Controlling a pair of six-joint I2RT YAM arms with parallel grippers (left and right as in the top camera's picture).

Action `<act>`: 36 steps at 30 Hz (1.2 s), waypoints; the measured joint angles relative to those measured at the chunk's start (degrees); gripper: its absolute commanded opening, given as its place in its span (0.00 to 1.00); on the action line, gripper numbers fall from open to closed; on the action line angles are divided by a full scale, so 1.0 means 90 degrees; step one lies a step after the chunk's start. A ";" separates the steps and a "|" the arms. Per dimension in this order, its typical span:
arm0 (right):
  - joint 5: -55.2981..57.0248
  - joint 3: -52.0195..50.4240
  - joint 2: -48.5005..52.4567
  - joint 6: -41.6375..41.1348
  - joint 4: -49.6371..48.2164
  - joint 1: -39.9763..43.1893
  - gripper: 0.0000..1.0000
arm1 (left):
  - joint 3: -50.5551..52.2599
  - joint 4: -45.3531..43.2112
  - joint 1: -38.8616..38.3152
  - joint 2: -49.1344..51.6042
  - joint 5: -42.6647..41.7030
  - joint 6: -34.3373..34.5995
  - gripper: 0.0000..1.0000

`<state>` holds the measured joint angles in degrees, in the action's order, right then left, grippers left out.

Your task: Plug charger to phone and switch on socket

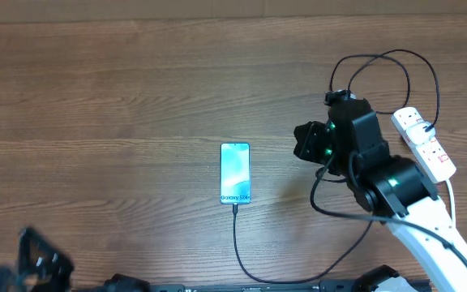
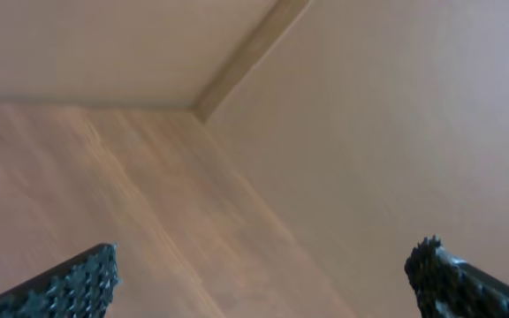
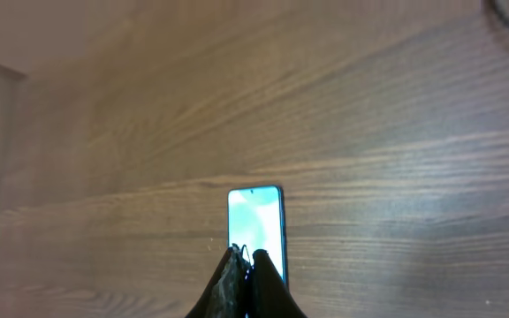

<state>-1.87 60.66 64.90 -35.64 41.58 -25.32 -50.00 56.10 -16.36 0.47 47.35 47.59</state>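
The phone (image 1: 235,172) lies flat mid-table with its blue-teal screen up, also seen in the right wrist view (image 3: 259,212). The charger (image 1: 237,243), a thin black cable, meets the phone's near end, runs toward the front edge and loops right under the right arm. The white socket (image 1: 426,144) lies at the far right with a white plug in it. My right gripper (image 1: 301,143) hovers between phone and socket, shut with nothing in it; its fingertips (image 3: 247,261) overlap the phone's near end in the wrist view. My left gripper (image 2: 259,276) is open and empty at the front left (image 1: 35,258).
The cable makes a large loop (image 1: 383,69) on the table behind the right arm. A thick white cord (image 1: 451,199) leaves the socket toward the front right. The left wrist view shows only bare wood and a wall seam (image 2: 246,62).
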 measured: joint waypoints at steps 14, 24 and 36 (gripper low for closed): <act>0.0427 0.0000 -0.0814 0.0000 0.0124 -0.0002 0.04 | 0.4214 -0.5282 0.0000 0.0032 -0.1027 0.0299 1.00; 0.0566 0.0000 -0.0933 0.0002 0.0134 0.0000 0.04 | 0.4901 -0.5119 0.0000 0.0029 -0.1197 0.0338 1.00; 0.0571 0.0000 -0.0933 -0.0036 0.0272 0.0000 1.00 | 0.5027 -0.4653 0.0000 0.0032 -0.1200 0.0214 0.99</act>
<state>3.27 60.66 56.51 -35.97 44.03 -25.32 -4.75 14.22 -16.36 0.75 36.56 49.52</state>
